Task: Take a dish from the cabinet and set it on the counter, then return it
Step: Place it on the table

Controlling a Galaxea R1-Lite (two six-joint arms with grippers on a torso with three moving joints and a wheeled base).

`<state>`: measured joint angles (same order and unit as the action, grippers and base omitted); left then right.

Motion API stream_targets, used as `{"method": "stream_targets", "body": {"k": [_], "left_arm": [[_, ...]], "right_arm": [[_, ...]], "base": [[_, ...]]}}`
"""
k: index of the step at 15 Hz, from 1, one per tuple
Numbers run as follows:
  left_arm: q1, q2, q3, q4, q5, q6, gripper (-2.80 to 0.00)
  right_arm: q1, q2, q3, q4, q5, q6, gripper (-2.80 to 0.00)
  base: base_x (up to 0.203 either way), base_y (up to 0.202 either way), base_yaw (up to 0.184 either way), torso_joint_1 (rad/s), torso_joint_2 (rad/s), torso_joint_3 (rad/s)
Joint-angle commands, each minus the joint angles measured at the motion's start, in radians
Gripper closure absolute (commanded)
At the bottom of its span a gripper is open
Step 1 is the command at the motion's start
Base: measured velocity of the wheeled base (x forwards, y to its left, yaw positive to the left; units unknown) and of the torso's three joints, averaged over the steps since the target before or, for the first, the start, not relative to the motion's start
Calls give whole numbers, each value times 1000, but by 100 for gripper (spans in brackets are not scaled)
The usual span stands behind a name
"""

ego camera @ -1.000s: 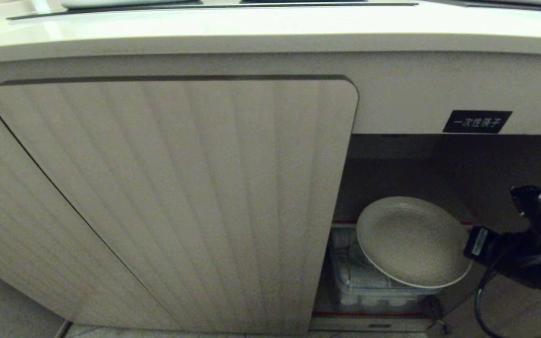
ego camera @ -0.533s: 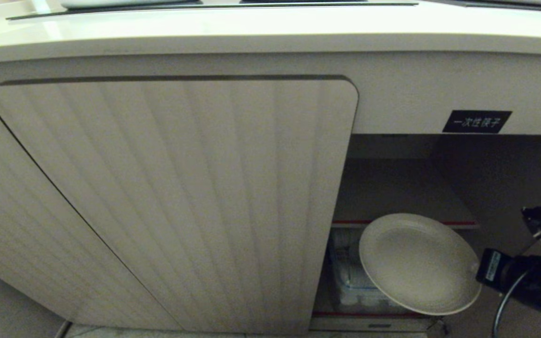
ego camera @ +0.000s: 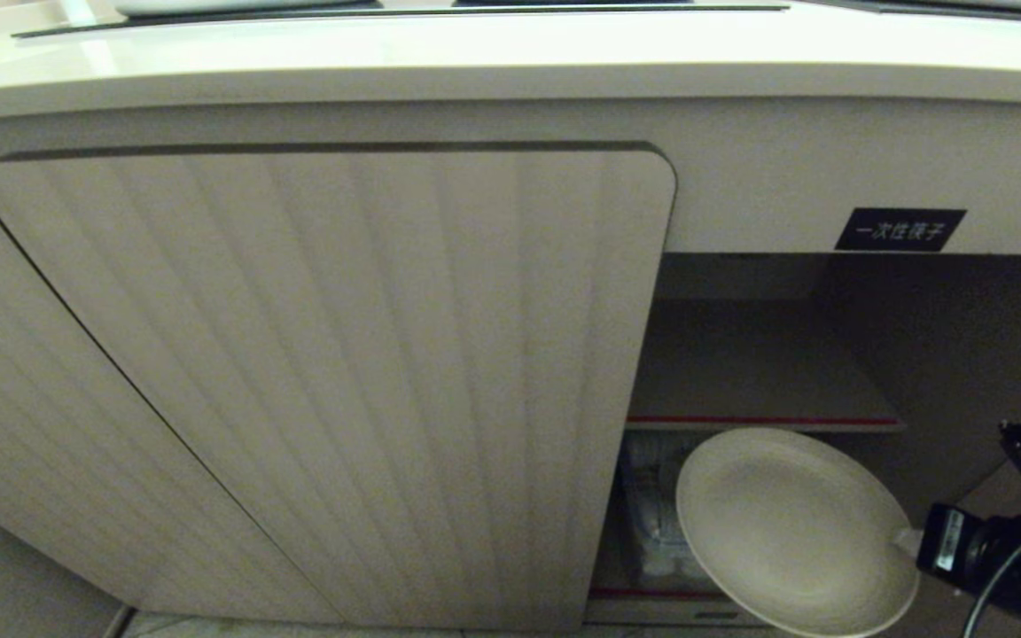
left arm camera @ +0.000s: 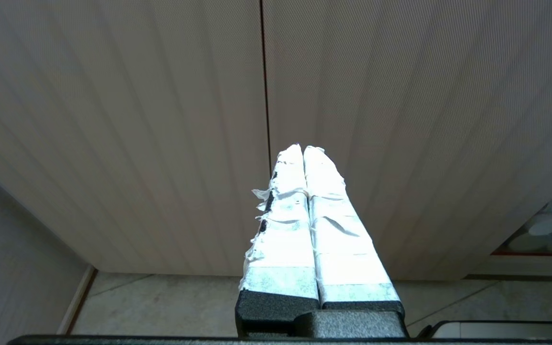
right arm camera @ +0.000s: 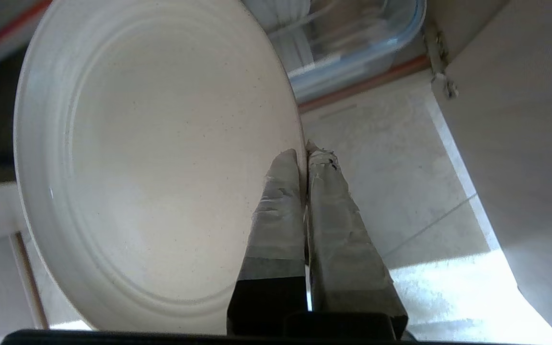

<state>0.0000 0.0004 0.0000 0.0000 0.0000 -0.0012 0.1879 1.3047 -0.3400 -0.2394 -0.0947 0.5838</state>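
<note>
Your left gripper (left arm camera: 304, 153) parked in front of the cabinet's (ego camera: 342, 372) closed ribbed door, fingers pressed together on nothing, dish (ego camera: 794, 527) out in front of the cabinet's open right side below the shelf (ego camera: 759, 390), right gripper (right arm camera: 304, 153) pinching the dish's rim.

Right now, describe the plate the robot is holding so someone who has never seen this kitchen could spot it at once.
Find the low ribbed cabinet under the counter; its right side stands open below a black label. In front of the opening, the right gripper pinches the dish by its rim. It is the only round, plain cream plate there; behind it sits a clear plastic container.
</note>
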Motion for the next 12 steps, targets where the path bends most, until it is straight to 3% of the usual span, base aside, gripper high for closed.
{"method": "stream_targets", "body": {"k": [1,12], "left_arm": [[0,0,0,0,0,0,0],[0,0,0,0,0,0,0]], "right_arm": [[5,-22,22,-2,6,3,0],[47,-102,104,5,53,-1,0]], "base": [[0,0,0,0,0,0],[0,0,0,0,0,0]]}}
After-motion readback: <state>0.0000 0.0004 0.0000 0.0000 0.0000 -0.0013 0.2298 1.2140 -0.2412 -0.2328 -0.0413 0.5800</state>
